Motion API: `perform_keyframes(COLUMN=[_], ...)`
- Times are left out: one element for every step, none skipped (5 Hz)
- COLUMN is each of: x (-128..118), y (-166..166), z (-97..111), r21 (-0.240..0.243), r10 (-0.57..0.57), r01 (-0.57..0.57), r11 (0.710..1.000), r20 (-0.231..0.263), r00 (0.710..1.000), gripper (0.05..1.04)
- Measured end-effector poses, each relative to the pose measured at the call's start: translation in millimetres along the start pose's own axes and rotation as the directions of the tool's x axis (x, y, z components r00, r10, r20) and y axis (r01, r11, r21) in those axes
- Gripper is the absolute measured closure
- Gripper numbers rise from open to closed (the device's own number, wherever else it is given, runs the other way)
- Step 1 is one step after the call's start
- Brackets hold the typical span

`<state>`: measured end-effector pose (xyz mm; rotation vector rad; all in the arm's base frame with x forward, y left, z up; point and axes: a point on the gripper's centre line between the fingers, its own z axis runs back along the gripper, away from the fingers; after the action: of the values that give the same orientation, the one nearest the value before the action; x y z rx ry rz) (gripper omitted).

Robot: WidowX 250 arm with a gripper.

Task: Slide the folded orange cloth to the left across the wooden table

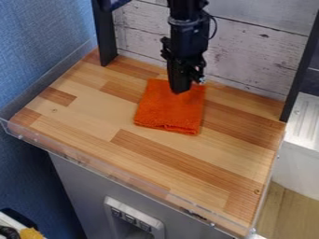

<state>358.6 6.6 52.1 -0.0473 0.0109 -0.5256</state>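
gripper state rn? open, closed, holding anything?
Black two-finger gripper: at the far part of the folded orange cloth; open, closed or holding can't be told.

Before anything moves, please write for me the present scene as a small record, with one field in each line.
surface: wooden counter in light and darker strips
edge: clear low guard along the front
cloth: orange cloth, folded, lying flat toward the back of the counter
tool: black tool, pointing down over the cloth's back part
contact: cannot tell if the tool touches the cloth
behind: pale wooden planks with dark seams
picture's left: blue wall
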Motion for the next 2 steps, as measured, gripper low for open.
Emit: perform_keyframes(x=[-4.2, -8.3], y=[-1.0, -0.9], z=[-6.7, -12.7], r21=[0.003, 0.019], r10=[-0.004, 0.007], r01=[0.004, -0.006], r11=[1.0, 1.0], r20=[-0.021, -0.032], r00=[1.0, 0.999], gripper=[1.021, 1.021])
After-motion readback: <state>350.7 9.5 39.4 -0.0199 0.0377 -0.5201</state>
